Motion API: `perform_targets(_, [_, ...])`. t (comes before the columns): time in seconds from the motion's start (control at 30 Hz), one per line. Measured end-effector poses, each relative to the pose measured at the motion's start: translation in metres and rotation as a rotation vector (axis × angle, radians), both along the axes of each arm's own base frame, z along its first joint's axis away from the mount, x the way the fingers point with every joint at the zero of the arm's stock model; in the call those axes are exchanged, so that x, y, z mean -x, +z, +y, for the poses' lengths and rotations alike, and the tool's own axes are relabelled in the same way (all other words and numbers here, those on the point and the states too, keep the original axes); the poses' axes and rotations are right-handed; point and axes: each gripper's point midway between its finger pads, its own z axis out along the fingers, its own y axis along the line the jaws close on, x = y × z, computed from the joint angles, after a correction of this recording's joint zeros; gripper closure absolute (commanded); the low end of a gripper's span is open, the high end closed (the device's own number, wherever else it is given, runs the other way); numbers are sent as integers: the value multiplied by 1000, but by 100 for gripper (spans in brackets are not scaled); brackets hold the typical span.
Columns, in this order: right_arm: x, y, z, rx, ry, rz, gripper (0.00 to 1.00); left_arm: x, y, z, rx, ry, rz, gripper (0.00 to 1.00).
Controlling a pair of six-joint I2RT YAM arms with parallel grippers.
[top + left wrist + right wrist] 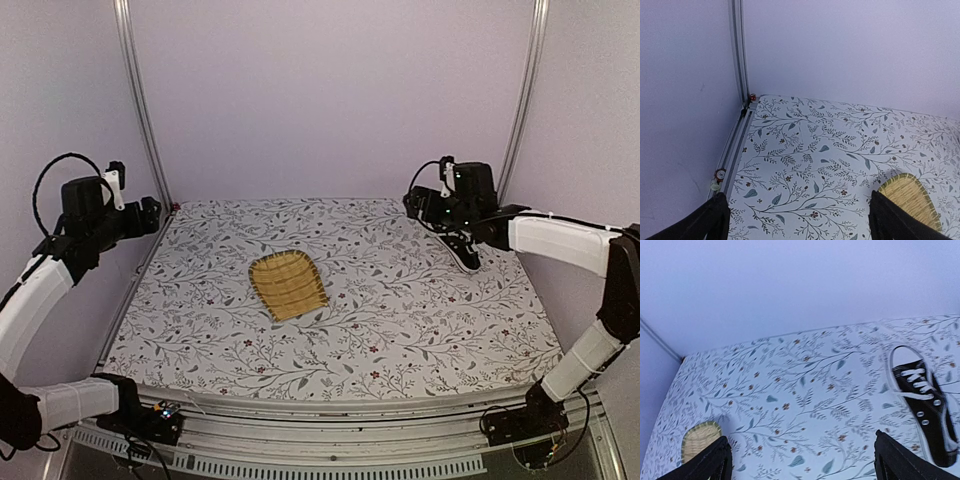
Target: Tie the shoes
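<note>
We hold both arms raised, elbows bent, one on each side. Our left gripper points inward and slightly down, fingers spread wide. Our right gripper reaches far forward, its fingers likewise wide apart.

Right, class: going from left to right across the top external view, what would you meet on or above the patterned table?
left gripper → yellow woven mat → black sneaker
</note>
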Motion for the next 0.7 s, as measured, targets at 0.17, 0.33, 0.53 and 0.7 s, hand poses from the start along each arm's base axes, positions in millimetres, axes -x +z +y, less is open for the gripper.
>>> perform_targets(0.17, [5, 5, -96, 62, -253, -60, 1, 0, 4, 1, 26, 16, -19, 3])
perform_targets(0.33, [2, -13, -155, 152, -343, 15, 1, -10, 15, 3, 68, 42, -35, 3])
perform_targets(0.53, [-8, -25, -177, 213, -359, 102, 0, -49, 51, -16, 112, -59, -87, 3])
perform_targets(0.7, [-25, -58, -159, 207, -266, 229, 2, -66, 38, -34, 142, -154, -64, 3])
